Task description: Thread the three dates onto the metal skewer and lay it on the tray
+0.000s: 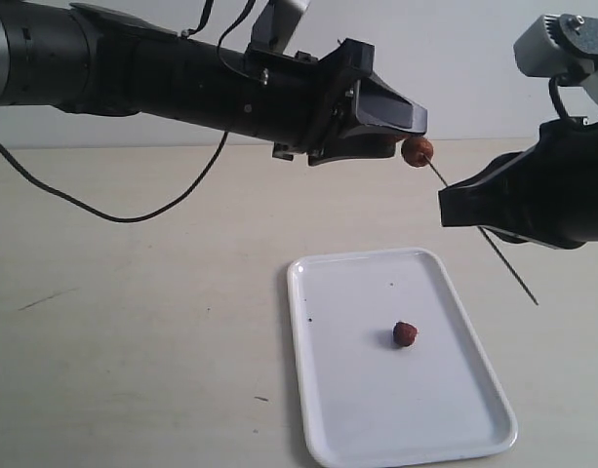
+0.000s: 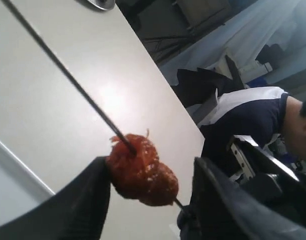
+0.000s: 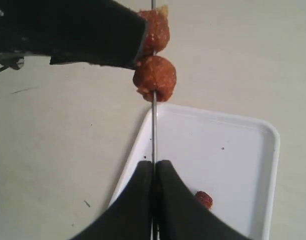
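Third date (image 1: 405,333) lies loose on the tray (image 1: 357,390). The threaded pair (image 1: 417,150) sits partway along the metal skewer (image 1: 503,261). Right gripper (image 3: 153,167) clamps the rod. Left gripper (image 2: 150,170) jaws stand apart around the pair. Hazard: sticky flesh clinging to a finger could drag one off.

Now the left gripper (image 1: 408,135) stands wide around the skewered dates (image 1: 418,150): one finger against them, open gap at the other. The skewer (image 1: 494,249) slants through the right gripper (image 3: 153,170), barring that line. Beneath both, clear air down to the tray (image 1: 323,390), open but for one date (image 1: 405,333).
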You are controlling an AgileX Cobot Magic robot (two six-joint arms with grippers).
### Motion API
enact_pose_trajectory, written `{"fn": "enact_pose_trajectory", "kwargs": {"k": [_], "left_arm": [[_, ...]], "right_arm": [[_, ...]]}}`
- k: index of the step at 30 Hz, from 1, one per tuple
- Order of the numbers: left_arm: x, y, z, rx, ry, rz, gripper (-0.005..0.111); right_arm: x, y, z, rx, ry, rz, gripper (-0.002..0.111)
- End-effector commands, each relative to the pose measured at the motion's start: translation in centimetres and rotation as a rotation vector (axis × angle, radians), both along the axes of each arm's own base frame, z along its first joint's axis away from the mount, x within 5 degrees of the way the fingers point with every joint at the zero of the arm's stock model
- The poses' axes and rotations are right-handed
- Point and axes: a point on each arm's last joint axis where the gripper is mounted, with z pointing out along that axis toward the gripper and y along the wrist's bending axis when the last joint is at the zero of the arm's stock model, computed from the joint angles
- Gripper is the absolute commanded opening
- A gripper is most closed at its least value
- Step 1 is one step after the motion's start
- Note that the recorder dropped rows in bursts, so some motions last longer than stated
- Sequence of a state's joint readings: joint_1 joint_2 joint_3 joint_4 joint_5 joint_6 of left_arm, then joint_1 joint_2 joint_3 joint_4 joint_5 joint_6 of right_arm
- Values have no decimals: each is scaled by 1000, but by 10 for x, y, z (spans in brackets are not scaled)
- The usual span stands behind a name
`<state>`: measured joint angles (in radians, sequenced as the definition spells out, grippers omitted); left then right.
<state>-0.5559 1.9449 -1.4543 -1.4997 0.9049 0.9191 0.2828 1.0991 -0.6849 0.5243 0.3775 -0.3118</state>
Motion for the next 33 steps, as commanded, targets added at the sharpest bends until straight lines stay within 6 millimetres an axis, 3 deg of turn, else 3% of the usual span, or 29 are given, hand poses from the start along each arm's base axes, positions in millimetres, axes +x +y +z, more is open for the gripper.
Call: {"fn": "enact_pose_trajectory", "kwargs": {"k": [1, 18, 24, 33], "left_arm": [[-4, 1, 6, -4, -59, -35, 51], [-16, 2, 4, 11, -184, -212, 51], [-19, 5, -4, 96, -225, -268, 50], [-28, -3, -29, 228, -252, -288, 50]], "right_arm": [[-3, -3, 11, 4, -57, -7, 0], [-26, -19, 39, -31, -195, -90, 0], [-43, -32, 48, -74, -217, -158, 0], [-59, -44, 43, -125, -97, -234, 0]]}}
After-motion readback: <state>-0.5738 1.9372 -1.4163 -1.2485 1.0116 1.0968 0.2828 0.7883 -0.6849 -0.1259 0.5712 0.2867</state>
